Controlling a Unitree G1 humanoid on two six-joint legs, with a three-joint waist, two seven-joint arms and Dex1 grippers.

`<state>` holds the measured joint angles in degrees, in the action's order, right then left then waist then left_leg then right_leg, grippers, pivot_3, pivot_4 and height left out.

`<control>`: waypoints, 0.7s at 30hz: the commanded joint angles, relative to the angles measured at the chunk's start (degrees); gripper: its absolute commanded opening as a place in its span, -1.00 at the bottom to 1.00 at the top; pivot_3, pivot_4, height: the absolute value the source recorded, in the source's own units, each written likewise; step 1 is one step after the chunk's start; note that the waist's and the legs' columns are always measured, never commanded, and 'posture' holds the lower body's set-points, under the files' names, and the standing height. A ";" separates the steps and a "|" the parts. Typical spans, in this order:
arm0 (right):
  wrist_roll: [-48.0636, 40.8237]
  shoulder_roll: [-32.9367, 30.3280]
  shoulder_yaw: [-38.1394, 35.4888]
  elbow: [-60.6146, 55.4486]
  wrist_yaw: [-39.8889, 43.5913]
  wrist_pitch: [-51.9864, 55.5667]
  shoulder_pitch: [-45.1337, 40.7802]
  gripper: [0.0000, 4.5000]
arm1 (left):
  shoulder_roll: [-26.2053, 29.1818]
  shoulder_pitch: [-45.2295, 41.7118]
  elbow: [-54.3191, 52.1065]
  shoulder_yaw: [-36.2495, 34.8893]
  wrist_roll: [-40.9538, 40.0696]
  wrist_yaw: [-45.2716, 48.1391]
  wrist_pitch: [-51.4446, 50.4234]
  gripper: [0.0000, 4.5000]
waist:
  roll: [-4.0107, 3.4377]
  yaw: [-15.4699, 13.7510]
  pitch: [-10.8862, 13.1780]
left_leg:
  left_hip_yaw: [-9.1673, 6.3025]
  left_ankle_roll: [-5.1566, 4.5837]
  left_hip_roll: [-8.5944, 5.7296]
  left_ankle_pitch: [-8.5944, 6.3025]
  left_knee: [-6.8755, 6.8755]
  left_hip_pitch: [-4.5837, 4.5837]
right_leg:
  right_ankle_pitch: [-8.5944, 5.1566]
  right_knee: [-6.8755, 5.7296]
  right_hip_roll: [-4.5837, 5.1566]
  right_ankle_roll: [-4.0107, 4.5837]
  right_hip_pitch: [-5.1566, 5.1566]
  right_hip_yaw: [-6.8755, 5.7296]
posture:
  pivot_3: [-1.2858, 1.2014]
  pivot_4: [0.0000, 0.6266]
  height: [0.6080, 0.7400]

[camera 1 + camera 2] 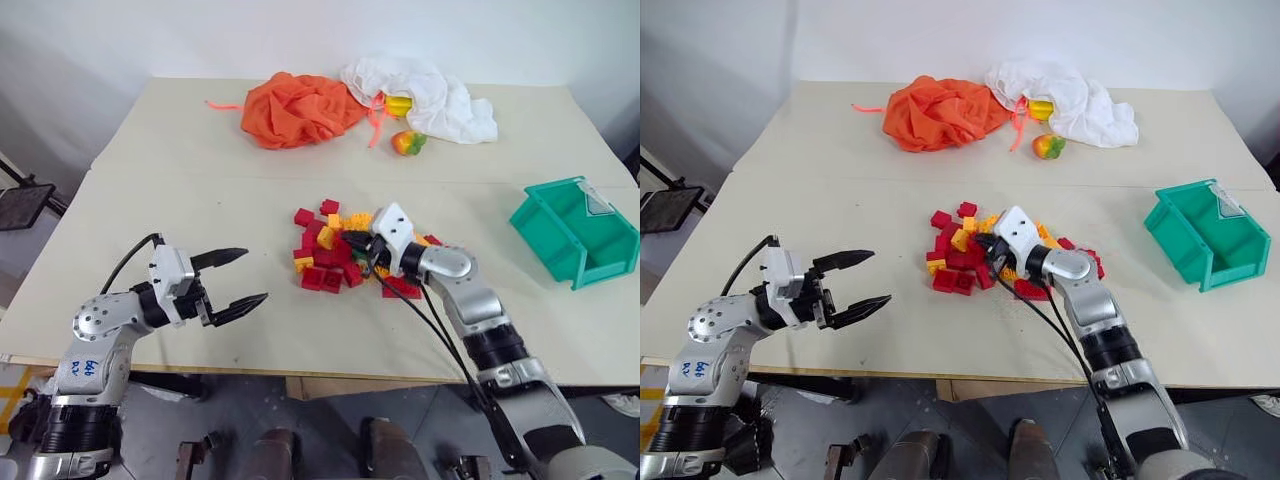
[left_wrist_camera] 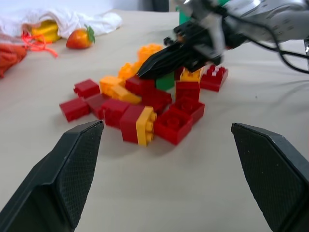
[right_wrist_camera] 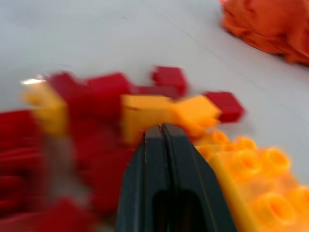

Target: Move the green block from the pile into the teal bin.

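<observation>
We start with the surface (image 1: 200,200), a pale top that carries everything. At its far edge lie an orange cloth (image 1: 300,108) and a white cloth (image 1: 425,95), with a toy fruit (image 1: 408,142) just beside the white one. The bin (image 1: 575,230) sits near our right edge, open side up, well apart from the pile (image 1: 345,250), so a carry to the right is needed.

Our right tool (image 1: 355,243) reaches into the pile with its fingers pressed together and nothing between them (the right wrist view shows the two black tips touching). We judge it is poking or nudging bricks aside to free the block (image 2: 165,81), which stands in the pile, just under the tool's tips and hemmed in by red and yellow bricks.

Our left tool (image 1: 240,278) hovers over bare surface, left of the pile, fingers spread, likely waiting.

Blue handwriting marks the left arm; we cannot read it.
</observation>
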<state>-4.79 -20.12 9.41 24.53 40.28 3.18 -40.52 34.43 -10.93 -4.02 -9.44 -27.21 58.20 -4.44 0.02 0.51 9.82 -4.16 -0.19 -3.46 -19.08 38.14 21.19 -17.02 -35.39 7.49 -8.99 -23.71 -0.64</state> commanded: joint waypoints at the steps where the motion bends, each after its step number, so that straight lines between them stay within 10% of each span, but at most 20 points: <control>1: 2.36 -1.86 -2.51 10.24 -2.37 -4.35 -4.61 -0.98 | -0.52 -0.46 -1.42 0.15 -0.32 -0.47 0.44 1.00 | 0.00 0.23 0.00 | 0.00 0.00 0.01 0.00 0.00 -0.01 | 0.00 -0.01 -0.01 0.00 0.01 -0.01 | 0.03 -0.52 1.00; 9: 3.38 -3.04 -3.68 20.32 1.19 -10.16 -8.85 -0.98 | -0.96 -0.69 -0.84 0.37 -0.21 -0.58 0.72 1.00 | 0.00 1.26 0.00 | -0.01 0.00 0.03 0.00 -0.03 -0.02 | 0.00 -0.02 -0.02 0.00 0.02 -0.03 | 0.03 -0.52 1.00; 21: -0.17 -12.24 -1.84 -5.23 18.34 1.17 6.90 -0.98 | -1.09 -0.07 -1.33 0.46 -0.27 -1.22 0.61 1.00 | 0.00 0.44 0.00 | -0.10 -0.01 0.01 -0.01 0.02 -0.02 | 0.00 0.03 0.03 0.00 0.10 -0.08 | 0.03 -0.52 1.00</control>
<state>-4.74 -31.15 6.88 21.29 56.61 1.78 -36.29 33.37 -11.09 -3.86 -8.36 -27.04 57.10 -4.48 0.02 0.95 9.81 -4.26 -0.20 -3.44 -19.09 38.16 21.17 -17.03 -35.35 7.51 -8.99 -23.61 -0.72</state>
